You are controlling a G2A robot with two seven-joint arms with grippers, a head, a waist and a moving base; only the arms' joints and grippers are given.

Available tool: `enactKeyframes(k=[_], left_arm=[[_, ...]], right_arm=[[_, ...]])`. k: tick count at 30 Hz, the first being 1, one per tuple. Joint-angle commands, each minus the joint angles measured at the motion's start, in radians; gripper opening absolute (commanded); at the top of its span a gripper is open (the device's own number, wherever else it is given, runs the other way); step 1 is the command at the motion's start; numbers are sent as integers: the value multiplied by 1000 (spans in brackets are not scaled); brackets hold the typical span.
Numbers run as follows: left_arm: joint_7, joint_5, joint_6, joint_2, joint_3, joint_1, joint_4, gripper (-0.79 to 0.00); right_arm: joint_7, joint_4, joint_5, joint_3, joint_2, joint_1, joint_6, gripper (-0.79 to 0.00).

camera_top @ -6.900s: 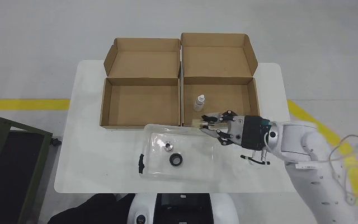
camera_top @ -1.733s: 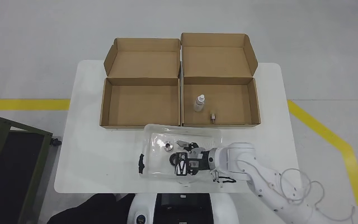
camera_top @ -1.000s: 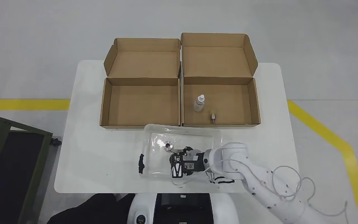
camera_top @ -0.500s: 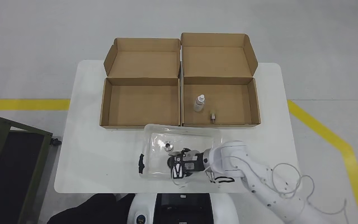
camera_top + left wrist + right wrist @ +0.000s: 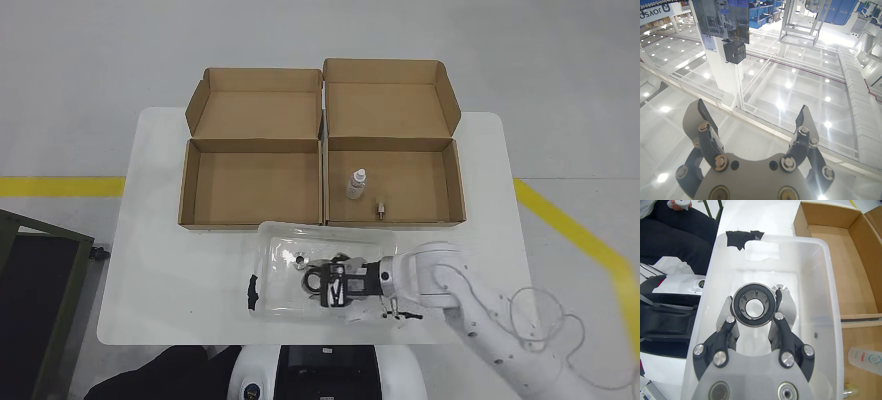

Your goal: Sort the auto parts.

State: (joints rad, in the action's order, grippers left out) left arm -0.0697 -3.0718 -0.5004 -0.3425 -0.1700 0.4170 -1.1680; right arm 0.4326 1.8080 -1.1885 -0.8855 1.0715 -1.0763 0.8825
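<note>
My right gripper (image 5: 326, 283) (image 5: 754, 303) is shut on a black ring-shaped bearing (image 5: 316, 281) (image 5: 754, 307), holding it by its sides well above the floor of the clear plastic bin (image 5: 268, 236) (image 5: 826, 275). A small silver flanged part (image 5: 301, 262) (image 5: 780, 288) lies in the bin. My left gripper (image 5: 751, 111) stands open with nothing between its fingers, pointing up at the ceiling.
Two open cardboard boxes stand behind the bin. The left box (image 5: 252, 188) (image 5: 838, 262) has nothing in it. The right box (image 5: 425, 175) holds a small white bottle (image 5: 356, 183) (image 5: 865, 359) and a small bolt (image 5: 380, 209). Black tape (image 5: 252, 293) sticks to the bin's left end.
The right gripper left the right box, where the bolt now lies, went down into the bin, shut on the bearing, and has now drawn back slightly to the right with it.
</note>
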Motion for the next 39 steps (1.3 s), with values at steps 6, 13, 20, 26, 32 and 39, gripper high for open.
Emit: enactKeyframes(k=[6, 13, 20, 26, 32, 39], left_arm=[[0, 0, 0, 0, 0, 0, 0, 0], [0, 0, 0, 0, 0, 0, 0, 0], [0, 0, 0, 0, 0, 0, 0, 0], [0, 0, 0, 0, 0, 0, 0, 0], [0, 0, 0, 0, 0, 0, 0, 0], [0, 0, 0, 0, 0, 0, 0, 0]], right_arm=[[-34, 60, 39, -89, -18, -28, 1, -785], [-115, 134, 94, -172, -33, -69, 24, -785], [-220, 167, 138, -214, -38, -86, 53, -785], [-284, 175, 166, -237, -38, -84, 53, -785], [-336, 194, 192, -275, -38, -78, 40, -785], [-389, 202, 229, -333, -40, -77, 20, -785]])
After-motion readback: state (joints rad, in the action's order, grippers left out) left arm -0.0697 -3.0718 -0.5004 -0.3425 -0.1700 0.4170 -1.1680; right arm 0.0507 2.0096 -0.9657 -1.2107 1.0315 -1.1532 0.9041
